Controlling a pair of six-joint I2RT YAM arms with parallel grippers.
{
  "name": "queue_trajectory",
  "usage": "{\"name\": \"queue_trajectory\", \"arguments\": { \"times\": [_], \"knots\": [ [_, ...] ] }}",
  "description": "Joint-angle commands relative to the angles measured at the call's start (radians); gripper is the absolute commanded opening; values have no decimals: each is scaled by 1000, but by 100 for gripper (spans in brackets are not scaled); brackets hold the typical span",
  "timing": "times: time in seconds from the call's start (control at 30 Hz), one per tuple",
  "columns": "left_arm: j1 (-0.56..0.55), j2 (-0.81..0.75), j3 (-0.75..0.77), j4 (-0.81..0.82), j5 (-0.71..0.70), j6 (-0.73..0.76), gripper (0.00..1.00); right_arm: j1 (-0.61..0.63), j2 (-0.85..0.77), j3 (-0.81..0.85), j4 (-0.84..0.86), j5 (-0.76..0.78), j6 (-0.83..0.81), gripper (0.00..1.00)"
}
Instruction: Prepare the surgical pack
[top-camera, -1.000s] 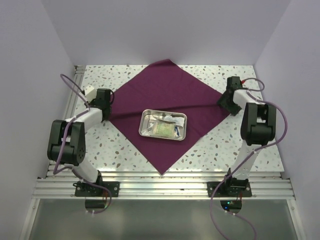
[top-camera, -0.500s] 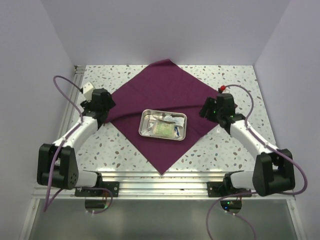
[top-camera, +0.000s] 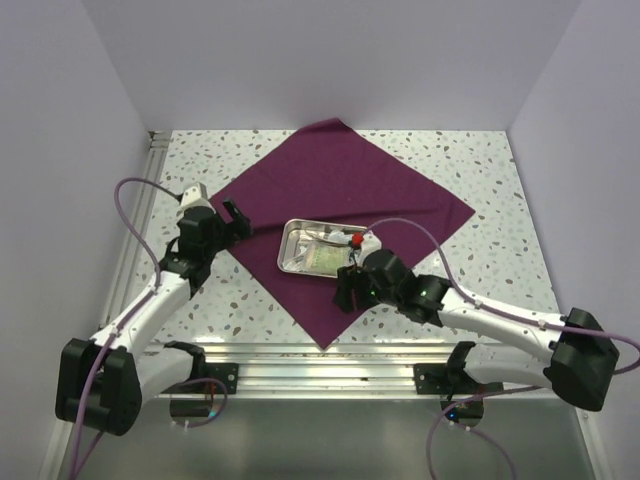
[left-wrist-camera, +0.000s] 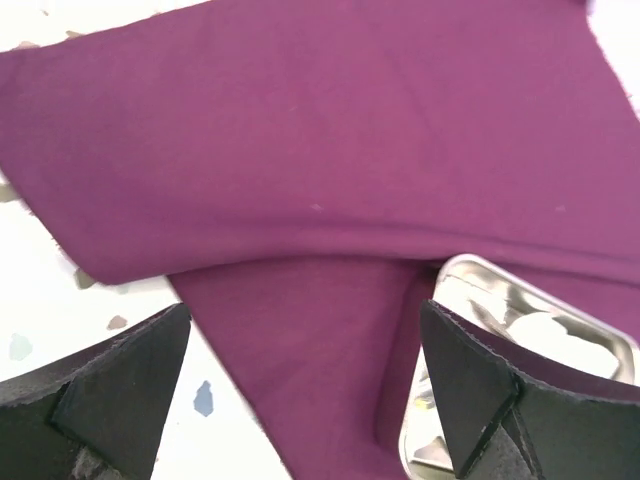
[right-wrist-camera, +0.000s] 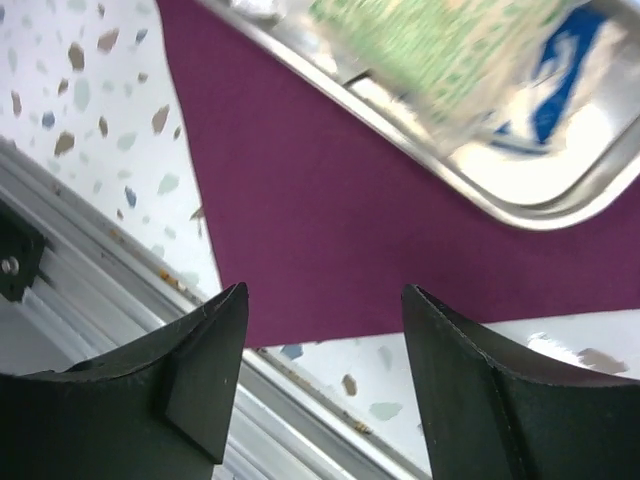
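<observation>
My left hand (top-camera: 238, 218) has just sprung wide open, empty, off the maroon cloth's (top-camera: 340, 180) left corner, and my right hand (top-camera: 343, 296), half open and empty, has swung to its near corner by the steel tray (top-camera: 285, 256); the cloth is spread on the desk (top-camera: 450, 290), wrapping likely next.

Left arm (top-camera: 150, 305): white link shells with black joint housings, and a white block (top-camera: 195, 197) at the wrist. Right arm (top-camera: 500, 320): same white-and-black build, with a small red part (top-camera: 355, 240) at the wrist. A purple cable (top-camera: 135, 190) loops along each arm. Left gripper (left-wrist-camera: 305, 310) and right gripper (right-wrist-camera: 325, 290): matte black, wedge-shaped fingers (left-wrist-camera: 110, 385) with flat, bevelled faces. A black base plate (top-camera: 195, 378) sits at the foot of each arm.
</observation>
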Motion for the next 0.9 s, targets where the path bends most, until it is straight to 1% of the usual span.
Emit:
{"name": "queue_trajectory", "arguments": {
  "times": [0.0,0.1,0.13,0.17,0.2,0.3,0.37,0.4,0.5,0.6,0.7,0.73,0.83,0.87],
  "knots": [
    [-9,-67,-47,133,73,-11,100,166,23,5,-25,160,74,66],
    [-12,-136,-128,194,55,-29,100,283,133,67,-67,277,98,67],
    [-12,-170,-147,204,49,-37,100,305,166,87,-78,297,103,68],
    [-12,-184,-174,208,41,-37,100,324,231,107,-90,315,106,68],
    [-12,-196,-187,221,39,-37,100,360,261,148,-95,335,112,68],
    [-12,-229,-219,233,35,-32,100,406,367,228,-121,369,120,68],
    [-12,-239,-240,236,29,-29,100,420,411,272,-140,383,121,68],
    [-12,-239,-246,242,26,-28,100,430,452,283,-148,384,121,68],
    [-12,-232,-259,253,29,-29,100,440,511,311,-162,381,121,67],
    [-12,-218,-251,253,38,-26,100,441,536,308,-168,386,139,66],
    [-12,-210,-248,256,46,-26,100,440,540,277,-164,381,163,59],
    [-12,-206,-248,256,47,-26,100,441,531,266,-161,375,167,52],
    [-12,-206,-248,256,47,-26,100,441,504,220,-150,354,184,41],
    [-12,-206,-248,256,47,-26,100,441,493,210,-153,349,187,30]
  ]
}}
